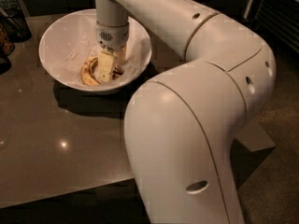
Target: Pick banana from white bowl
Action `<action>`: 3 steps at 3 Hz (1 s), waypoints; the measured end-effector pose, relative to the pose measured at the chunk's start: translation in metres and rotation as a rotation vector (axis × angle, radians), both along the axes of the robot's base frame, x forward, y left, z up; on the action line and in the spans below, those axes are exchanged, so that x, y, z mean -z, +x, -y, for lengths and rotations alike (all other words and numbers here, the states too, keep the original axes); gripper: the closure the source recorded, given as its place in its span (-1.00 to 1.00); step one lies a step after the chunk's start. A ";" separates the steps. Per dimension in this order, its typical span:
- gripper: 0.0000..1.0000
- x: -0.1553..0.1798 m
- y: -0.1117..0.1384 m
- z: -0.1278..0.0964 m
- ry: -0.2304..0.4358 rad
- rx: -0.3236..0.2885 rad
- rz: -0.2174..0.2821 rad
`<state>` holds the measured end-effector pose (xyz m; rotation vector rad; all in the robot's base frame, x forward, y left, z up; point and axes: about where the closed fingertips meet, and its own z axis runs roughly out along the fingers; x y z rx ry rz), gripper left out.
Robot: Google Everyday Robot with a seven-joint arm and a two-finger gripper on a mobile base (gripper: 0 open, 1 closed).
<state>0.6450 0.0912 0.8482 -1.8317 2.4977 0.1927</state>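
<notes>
The white bowl [60,36] stands at the far left of the dark table, lined with crumpled white paper. A small curved banana [88,71], dull yellow with dark brown blotches, lies at the bottom of the bowl. My gripper [110,71] reaches straight down into the bowl, its pale fingers [105,66] down at the banana and covering its right part.
My large white arm fills the right and middle of the view and hides much of the table [56,143]. Dark objects [9,27] stand at the far left edge beside the bowl. The floor [275,171] shows at the right.
</notes>
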 end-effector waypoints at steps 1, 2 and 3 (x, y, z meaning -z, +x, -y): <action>0.00 0.000 0.005 -0.005 0.015 0.001 0.020; 0.47 -0.007 0.004 -0.007 0.030 -0.002 0.034; 0.92 -0.019 -0.002 -0.011 0.026 -0.027 0.072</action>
